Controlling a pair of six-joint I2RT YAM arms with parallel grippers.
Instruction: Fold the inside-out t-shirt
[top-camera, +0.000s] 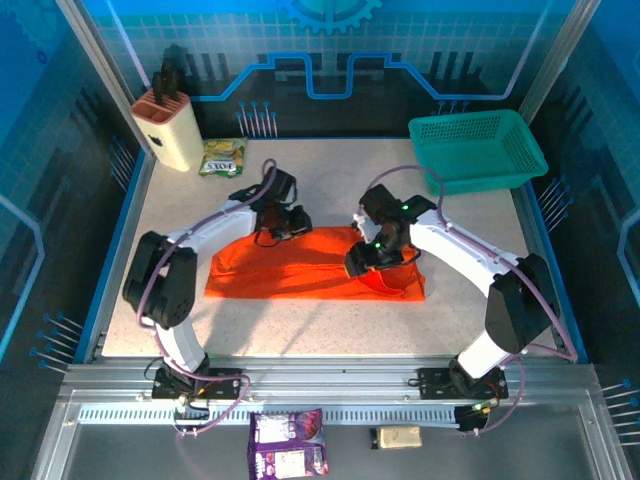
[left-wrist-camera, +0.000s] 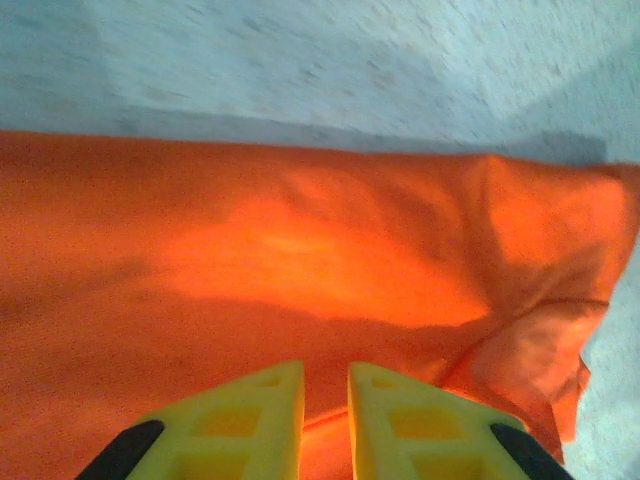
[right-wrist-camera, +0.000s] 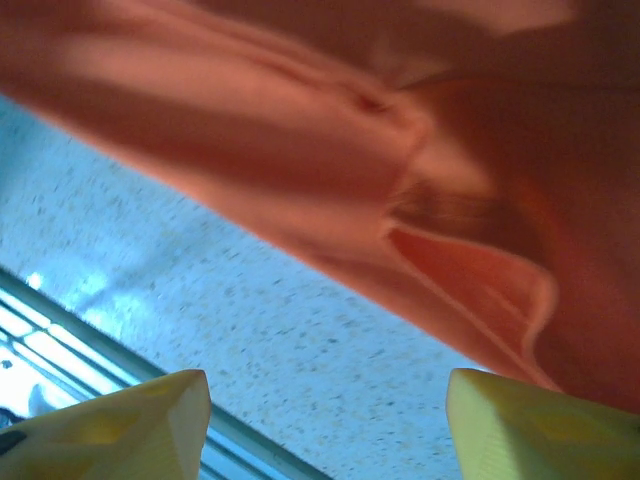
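The inside-out t-shirt (top-camera: 300, 270) lies as a long orange band across the middle of the table (top-camera: 330, 325). At the shirt's back edge, my left gripper (top-camera: 282, 224) is low over it. In the left wrist view its yellow fingers (left-wrist-camera: 250, 410) stand a narrow slit apart, with the orange t-shirt (left-wrist-camera: 300, 250) below them. My right gripper (top-camera: 366, 262) hangs over the shirt's right part, near the front hem. From the right wrist, the fingertips (right-wrist-camera: 150, 420) are wide apart over bare table, and the t-shirt (right-wrist-camera: 300, 120) lies just beyond them.
A teal mesh basket (top-camera: 480, 148) stands at the back right. A beige knife block (top-camera: 168, 128) and a green packet (top-camera: 222, 157) are at the back left. In front of the front rail lie a purple packet (top-camera: 288, 445) and a small tan object (top-camera: 398, 436).
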